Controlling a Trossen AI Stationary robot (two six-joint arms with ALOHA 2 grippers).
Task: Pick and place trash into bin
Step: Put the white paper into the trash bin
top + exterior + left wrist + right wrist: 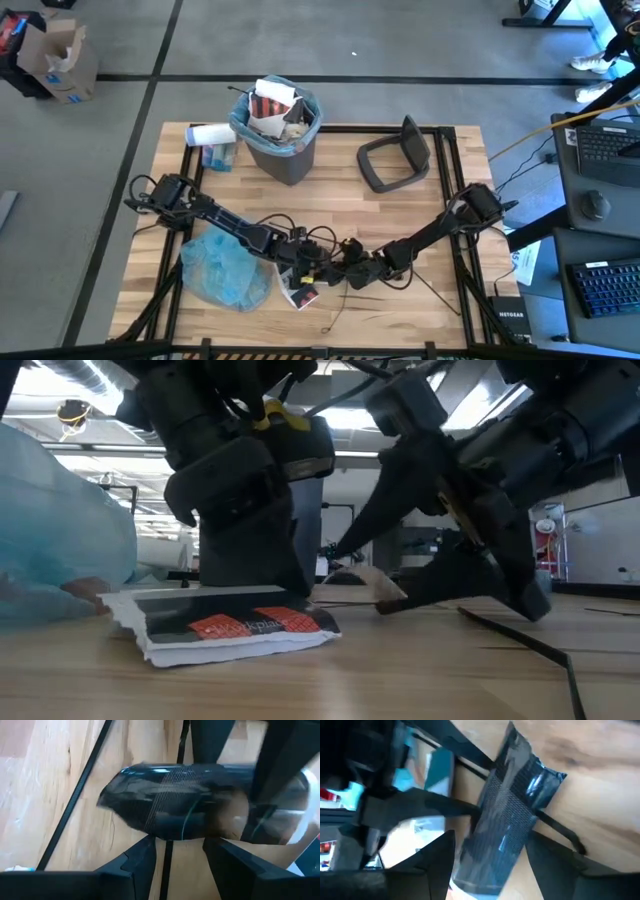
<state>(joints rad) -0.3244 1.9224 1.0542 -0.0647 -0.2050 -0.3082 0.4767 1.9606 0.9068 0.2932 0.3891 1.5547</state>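
A shiny black packet (190,805) (512,815) lies on the wooden table near its front middle, across a thin dark stick (560,832). My right gripper (490,842) is open, slanting down, one finger on each side of this packet. My left gripper (177,847) is open too, its fingertips just short of the packet's long side. A red-black-white printed packet (300,293) (235,628) lies flat beside them. The dark grey bin (290,160) with a blue liner stands at the far middle, heaped with paper. My right gripper has the black packet's near end (490,865) between its two fingers, which lie along the packet and slant down. The packet nearly fills the gap. I cannot tell whether the fingers touch it.
A crumpled light blue bag (225,270) lies at the front left. The grey lid (395,155) rests right of the bin. White and blue items (212,140) sit at the far left. Thin dark sticks (440,295) (520,640) lie at the front right.
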